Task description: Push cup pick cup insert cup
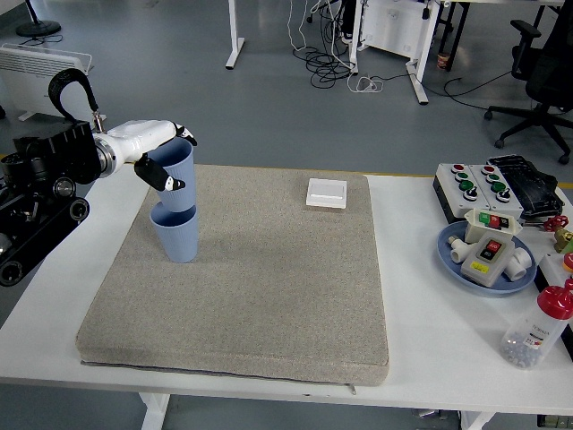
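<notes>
Nearest me, the grey felt mat (pixel 242 287) covers most of the white counter (pixel 430 296), and its front half is bare. Over on the right sit a clear bottle with a red cap (pixel 537 330) and a blue dish of switch parts (pixel 485 255), well apart from the action.

Now the action: the lower blue cup (pixel 175 235) stands upright on the mat's left side, mouth up. Directly above it, the left hand (pixel 159 154) has its white fingers and black thumb wrapped around the upper blue cup (pixel 174 176), gripping it round the wall, with the rim showing just beyond the fingers. That held cup looks roughly upright, its base right at the mouth of the standing one — touching or only just over it, I can't tell from here.

These look like thin plastic cups: light, finely ribbed, a bit springy. I'd say squeeze too hard and the wall buckles; too lightly and it slides. A grip high on the wall, near the stiffer rim, seems the sensible spot, leaving the tapered base free to drop in. The standing cup is light enough to tip if nudged off-centre.

Further back, a white square switch plate (pixel 326 193) lies near the mat's far edge. The right hand isn't anywhere I can see.
</notes>
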